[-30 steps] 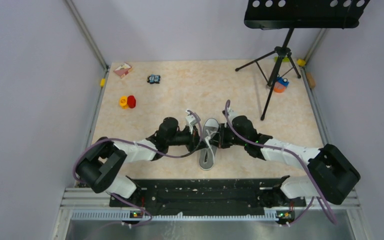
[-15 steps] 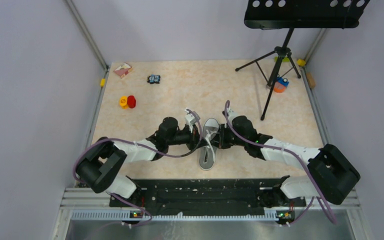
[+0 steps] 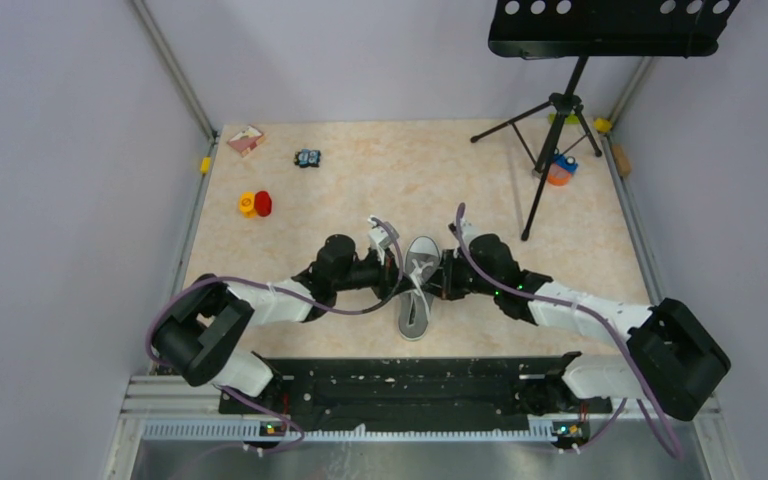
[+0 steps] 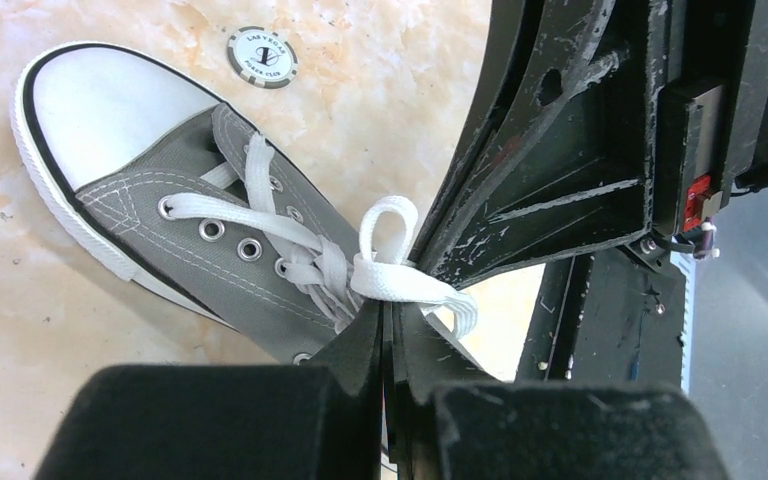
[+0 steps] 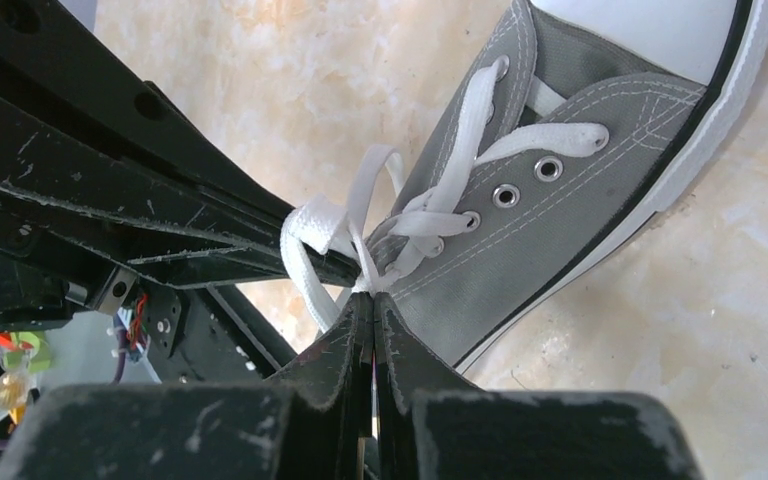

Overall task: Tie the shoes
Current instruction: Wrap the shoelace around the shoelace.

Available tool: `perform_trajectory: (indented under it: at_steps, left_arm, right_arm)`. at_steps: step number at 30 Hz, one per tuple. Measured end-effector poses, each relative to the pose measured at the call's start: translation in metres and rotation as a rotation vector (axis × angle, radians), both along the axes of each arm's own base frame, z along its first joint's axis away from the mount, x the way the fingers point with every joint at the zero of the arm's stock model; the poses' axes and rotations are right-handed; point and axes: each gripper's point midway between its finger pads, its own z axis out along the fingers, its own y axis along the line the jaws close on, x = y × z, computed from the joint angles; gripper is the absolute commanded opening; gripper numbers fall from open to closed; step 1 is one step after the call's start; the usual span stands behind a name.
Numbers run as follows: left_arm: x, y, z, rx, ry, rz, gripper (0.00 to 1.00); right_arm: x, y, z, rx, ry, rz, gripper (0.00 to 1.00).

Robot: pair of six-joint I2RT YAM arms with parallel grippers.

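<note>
Both sets of jaws are pinched fully together on the white laces (image 4: 392,262) of the grey sneaker (image 3: 418,288). The left gripper (image 4: 388,306) nips a flat strand where a small loop stands up above the eyelets; the right gripper (image 5: 372,296) clamps the laces from the opposite side, and a looped band (image 5: 312,232) curls over just beyond its tips. The two sets of black fingers meet tip to tip over the middle of the shoe's lacing.

The sneaker lies on its sole at the middle of the marbled table (image 3: 360,190), between the two outstretched arms, its white toe cap (image 4: 100,95) pointing away from the arm bases. A round poker chip (image 4: 260,56) lies on the table beside the front of the shoe.

Farther back sit a yellow and red pair of small objects (image 3: 255,204) and a small pink box (image 3: 246,139) at left, and a black music stand (image 3: 610,25) on its tripod at right.
</note>
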Motion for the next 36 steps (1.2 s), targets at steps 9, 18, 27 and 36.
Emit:
perform_trajectory:
  at_steps: [9,18,27,36]
  left_arm:
    - [-0.001,0.002,-0.003,0.016,0.003,-0.003,0.00]
    - [-0.002,0.002,-0.005,0.022,-0.002,-0.011,0.00]
    - [-0.005,0.002,-0.006,0.025,0.002,-0.022,0.00]
    - [-0.007,0.002,-0.005,0.025,0.002,-0.033,0.00]
  right_arm:
    - [-0.005,-0.002,0.000,0.048,0.014,-0.014,0.16]
    - [-0.006,-0.003,0.000,0.113,0.047,-0.029,0.24]
    - [0.002,-0.004,0.011,0.153,0.032,-0.058,0.40]
    - [0.002,0.000,0.010,0.173,0.044,-0.032,0.48]
